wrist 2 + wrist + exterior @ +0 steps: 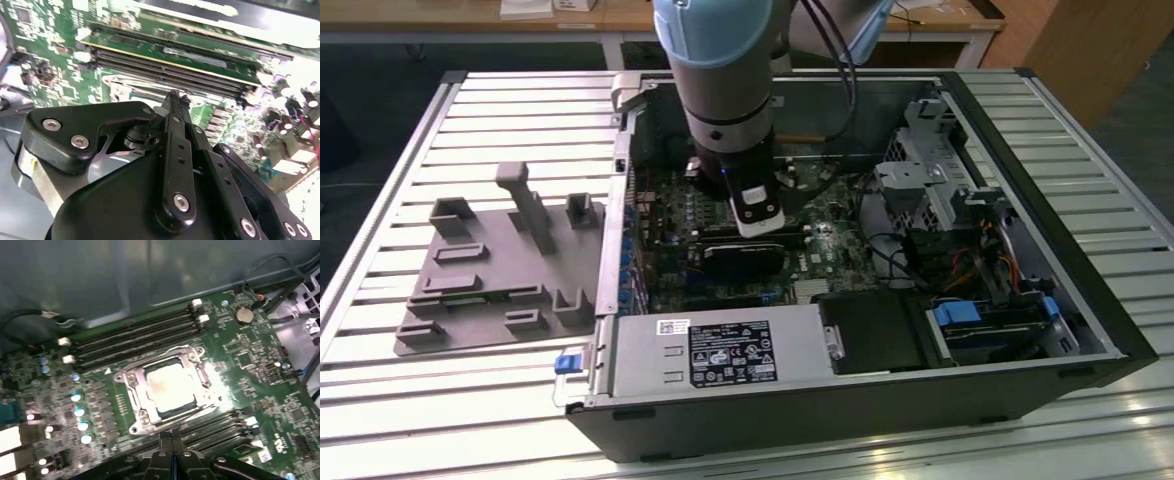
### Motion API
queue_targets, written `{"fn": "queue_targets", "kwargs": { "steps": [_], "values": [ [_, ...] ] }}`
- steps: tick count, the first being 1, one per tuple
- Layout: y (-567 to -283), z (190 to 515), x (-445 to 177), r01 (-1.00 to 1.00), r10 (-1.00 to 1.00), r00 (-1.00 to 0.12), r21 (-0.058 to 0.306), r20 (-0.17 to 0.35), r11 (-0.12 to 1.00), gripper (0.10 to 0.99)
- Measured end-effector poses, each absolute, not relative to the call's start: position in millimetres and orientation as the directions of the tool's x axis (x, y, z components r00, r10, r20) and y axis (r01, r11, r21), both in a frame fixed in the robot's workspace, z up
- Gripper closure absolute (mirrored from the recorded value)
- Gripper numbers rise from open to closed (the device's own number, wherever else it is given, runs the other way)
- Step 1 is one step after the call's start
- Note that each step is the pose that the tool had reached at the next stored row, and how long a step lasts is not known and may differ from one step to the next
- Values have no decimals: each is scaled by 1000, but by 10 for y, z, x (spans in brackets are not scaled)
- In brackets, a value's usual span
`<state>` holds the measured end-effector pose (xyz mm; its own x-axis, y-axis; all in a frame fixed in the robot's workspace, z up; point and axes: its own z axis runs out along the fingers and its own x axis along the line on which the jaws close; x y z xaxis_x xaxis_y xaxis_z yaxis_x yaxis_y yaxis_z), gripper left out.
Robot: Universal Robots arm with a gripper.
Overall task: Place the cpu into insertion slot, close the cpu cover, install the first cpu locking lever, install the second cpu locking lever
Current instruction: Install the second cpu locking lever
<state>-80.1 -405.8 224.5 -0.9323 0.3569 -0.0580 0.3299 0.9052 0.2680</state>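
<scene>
A ribbed, pale metal worktop (480, 110) carries an open black computer tower case (854, 400) lying on its side, with a grey moulded plastic fixture tray (494, 270) resting beside it toward the exterior view's left. Wooden benches stand in the background.

A grey-and-blue robot arm (720, 70) reaches straight down into the case, over the green motherboard (250, 355). In the first wrist view, the small square cpu with a dull silvery-tan metal top (170, 387) lies seated in the dark-framed square insertion slot (131, 401). The thin silvery-grey metal cpu cover (192, 354) lies down around it, framing the chip through its cut-out middle. Black memory slots (135, 337) run alongside the socket toward the case wall.

The black gripper (172, 434) hangs above the board with its two fingers pressed together, tips narrowed to a single seam and holding nothing. From the gripper's tips, the cpu sits at about 12 o'clock in the first wrist view, near but apart. In the second wrist view the same closed gripper (175, 95) points at the silvery socket frame, just short of a row of memory slots; contact with the frame cannot be judged.
</scene>
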Motion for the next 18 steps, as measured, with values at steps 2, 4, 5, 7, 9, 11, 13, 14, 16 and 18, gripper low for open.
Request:
{"fn": "queue_targets", "kwargs": {
  "steps": [2, 4, 5, 7, 9, 11, 13, 14, 16, 18],
  "values": [
    [-4057, 2246, -756, 331, 357, -932, 258, -60, 908, 980],
    [-4054, 2245, -717, 332, 357, -932, 246, -64, 911, 980],
    [-4050, 2245, -700, 332, 357, -932, 241, -66, 912, 980],
    [-4024, 2245, -676, 332, 357, -932, 236, -67, 913, 980],
    [-3977, 2245, -666, 333, 356, -932, 233, -68, 914, 980],
    [-3931, 2244, -660, 333, 356, -932, 231, -69, 914, 980],
    [-3897, 2244, -653, 333, 356, -932, 228, -70, 915, 980],
    [-3880, 2244, -649, 333, 356, -932, 227, -70, 915, 980],
    [-3849, 2243, -642, 333, 356, -932, 223, -71, 916, 980],
    [-3822, 2240, -634, 333, 355, -932, 216, -73, 918, 980]
  ]
}}
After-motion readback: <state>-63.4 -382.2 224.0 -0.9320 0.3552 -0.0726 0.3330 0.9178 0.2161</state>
